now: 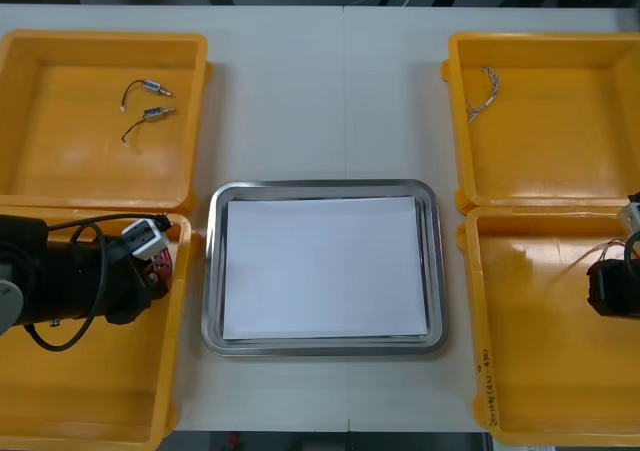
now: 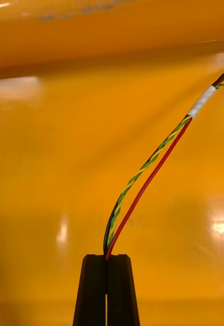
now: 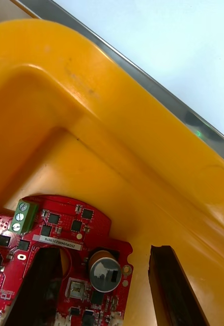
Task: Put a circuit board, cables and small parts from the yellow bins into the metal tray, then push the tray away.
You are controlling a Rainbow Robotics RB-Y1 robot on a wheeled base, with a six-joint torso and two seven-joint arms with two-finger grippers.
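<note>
Slippage was the risk: right gripper point(image 2: 107, 259) clamped the cable point(image 2: 148, 173) only at its tips. Left gripper point(image 3: 102, 257), jaws apart over the board point(image 3: 66, 229), could snag the bin point(image 3: 91, 102).

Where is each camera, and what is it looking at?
Front view: above the arms, looking steeply down at table, metal tray, yellow bins; left arm, right arm at the sides.
Left wrist view: on the left wrist, facing a red circuit board in a bin; left fingers stand apart.
Right wrist view: on the right wrist, facing a bin floor; right fingers pinch a red and yellow cable.
Front and left wrist views share the metal tray.
</note>
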